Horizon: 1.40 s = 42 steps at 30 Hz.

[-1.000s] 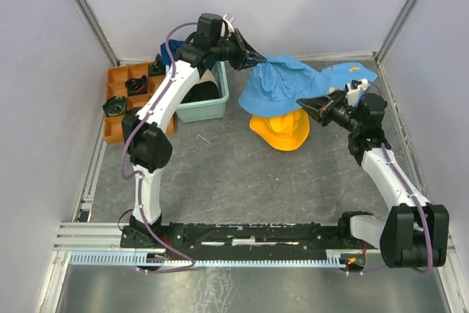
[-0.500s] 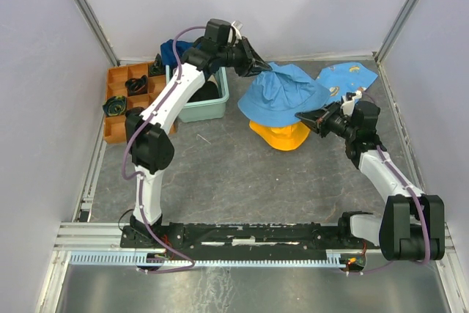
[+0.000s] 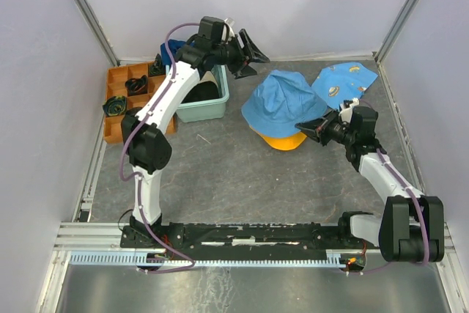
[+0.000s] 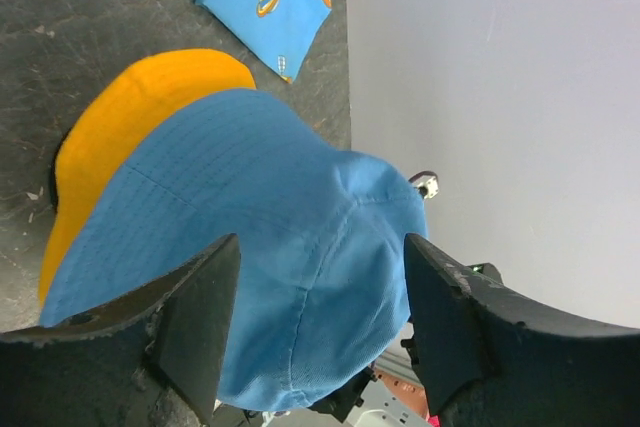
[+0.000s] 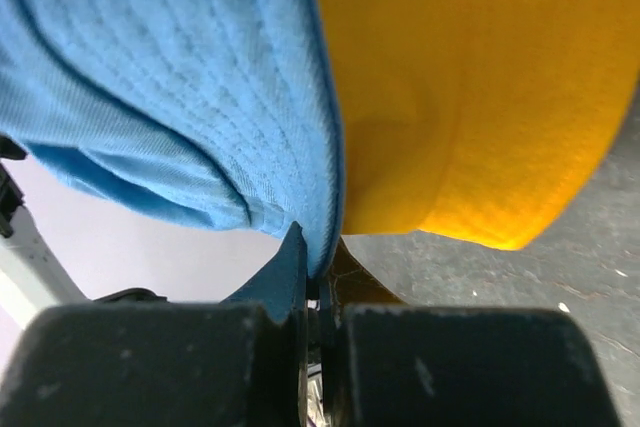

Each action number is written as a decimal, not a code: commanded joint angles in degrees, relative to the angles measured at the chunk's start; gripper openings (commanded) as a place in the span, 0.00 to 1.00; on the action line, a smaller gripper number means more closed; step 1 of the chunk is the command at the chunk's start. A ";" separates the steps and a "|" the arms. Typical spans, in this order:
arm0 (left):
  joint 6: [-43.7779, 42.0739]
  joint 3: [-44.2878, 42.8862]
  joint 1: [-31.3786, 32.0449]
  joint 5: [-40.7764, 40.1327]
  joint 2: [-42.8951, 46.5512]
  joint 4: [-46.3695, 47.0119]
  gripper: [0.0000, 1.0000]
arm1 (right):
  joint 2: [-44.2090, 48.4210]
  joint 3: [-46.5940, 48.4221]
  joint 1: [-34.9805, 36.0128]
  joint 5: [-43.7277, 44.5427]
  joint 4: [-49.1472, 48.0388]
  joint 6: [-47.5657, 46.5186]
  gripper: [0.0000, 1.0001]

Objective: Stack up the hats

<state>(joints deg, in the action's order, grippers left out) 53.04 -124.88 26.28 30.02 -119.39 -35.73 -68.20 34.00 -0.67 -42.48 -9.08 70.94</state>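
Top external: shows grey tabletop [image 3: 220,174] with light blue hat [image 3: 282,100] lying over yellow-orange hat [image 3: 282,141] right of centre, only the near yellow edge peeking out. Places printed cloth [image 3: 344,82] just far-right of them, mint-green tub [image 3: 205,110] to the left. Finds left fingers [image 3: 255,47] spread wide, empty, far-left of the hats. Finds right fingers [image 3: 315,128] pinched on the blue brim's near-right edge.

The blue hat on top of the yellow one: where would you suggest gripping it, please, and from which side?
Probably its brim, from the right, coming in low. The blue hat has a broad, soft crown, but its thin brim overhangs the yellow hat there, and the right gripper is shut on that edge.
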 commanded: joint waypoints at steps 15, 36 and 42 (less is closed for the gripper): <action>-4.70 -1.75 -5.80 2.54 -1.08 0.91 0.74 | -7.29 1.77 -2.14 -0.38 6.70 -8.89 0.08; -4.43 -3.20 -5.03 9.15 -12.08 5.46 0.69 | -11.71 16.51 -10.36 2.84 16.70 -15.47 0.43; -4.43 -3.11 -5.03 9.75 -12.51 5.73 0.67 | -19.82 22.00 -11.51 2.66 11.94 -12.47 0.43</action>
<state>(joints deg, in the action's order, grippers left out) 50.81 -125.43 21.04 36.75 -132.25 -32.60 -83.83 50.98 -11.42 -40.05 7.75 56.99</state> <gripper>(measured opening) 0.680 0.432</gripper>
